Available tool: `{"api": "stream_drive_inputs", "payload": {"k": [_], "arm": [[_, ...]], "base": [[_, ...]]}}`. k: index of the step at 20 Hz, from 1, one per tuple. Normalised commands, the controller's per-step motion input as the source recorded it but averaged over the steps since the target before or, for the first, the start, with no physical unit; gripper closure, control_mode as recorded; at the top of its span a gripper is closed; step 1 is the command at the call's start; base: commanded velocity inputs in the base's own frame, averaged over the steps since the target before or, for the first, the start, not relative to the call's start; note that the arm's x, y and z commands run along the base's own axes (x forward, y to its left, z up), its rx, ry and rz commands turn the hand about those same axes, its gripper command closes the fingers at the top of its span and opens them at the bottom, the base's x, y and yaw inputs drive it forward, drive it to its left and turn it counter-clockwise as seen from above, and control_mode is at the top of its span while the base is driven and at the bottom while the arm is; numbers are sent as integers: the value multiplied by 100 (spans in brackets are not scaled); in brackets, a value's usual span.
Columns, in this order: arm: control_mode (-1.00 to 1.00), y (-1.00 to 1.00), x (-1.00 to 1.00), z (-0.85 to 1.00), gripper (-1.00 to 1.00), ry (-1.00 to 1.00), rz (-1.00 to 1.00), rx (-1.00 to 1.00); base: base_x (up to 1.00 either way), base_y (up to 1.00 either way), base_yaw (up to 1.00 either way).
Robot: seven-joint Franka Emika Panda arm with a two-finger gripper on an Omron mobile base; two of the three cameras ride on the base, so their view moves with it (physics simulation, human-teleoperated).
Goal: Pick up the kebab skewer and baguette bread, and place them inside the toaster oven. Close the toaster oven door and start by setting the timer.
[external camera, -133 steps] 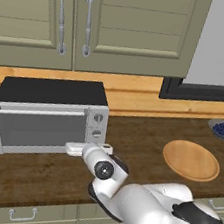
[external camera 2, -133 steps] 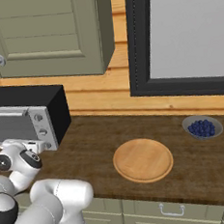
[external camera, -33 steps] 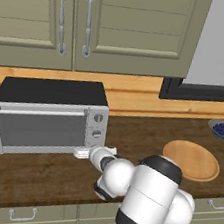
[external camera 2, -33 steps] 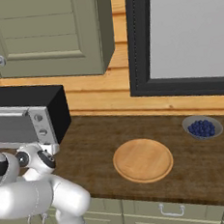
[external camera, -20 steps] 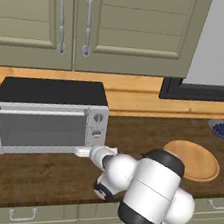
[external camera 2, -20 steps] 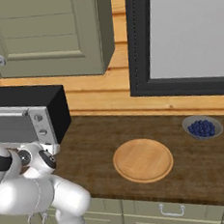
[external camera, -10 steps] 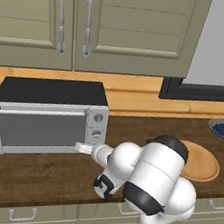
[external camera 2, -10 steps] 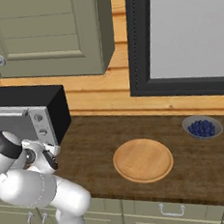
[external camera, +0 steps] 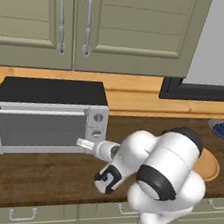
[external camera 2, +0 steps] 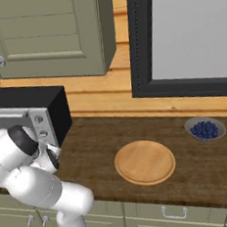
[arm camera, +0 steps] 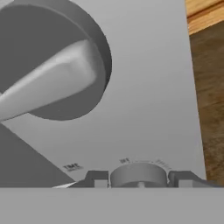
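Arm [external camera 2: 28, 173] before toaster oven [external camera 2: 32, 113]; wooden plate [external camera 2: 144, 162] beside blueberry bowl [external camera 2: 205, 129].

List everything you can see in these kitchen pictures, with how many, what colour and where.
toaster oven: one, silver-grey with a black top, on the left of the counter, door shut
knobs: three, grey, in a column on the oven's right-hand panel
round wooden board: one, tan, mid-counter, right of the oven
bowl of blueberries: one, grey bowl with dark blue berries, far right of the counter
counter: one, dark brown wood
wall cupboards: olive green with metal handles, above the oven
window frame: one, black, above the counter
hand: one, dark fingertips either side of the lowest knob on the oven panel
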Motion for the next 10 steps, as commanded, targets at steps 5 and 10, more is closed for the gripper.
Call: {"api": "stream_drive_inputs", "payload": {"k": [5, 10], "arm": [[-100, -89, -21, -2, 100, -11, 13, 52], [-100, -100, -28, -6, 100, -15, 20, 55]], "base": [[0, 0, 0], [0, 0, 0]]}}
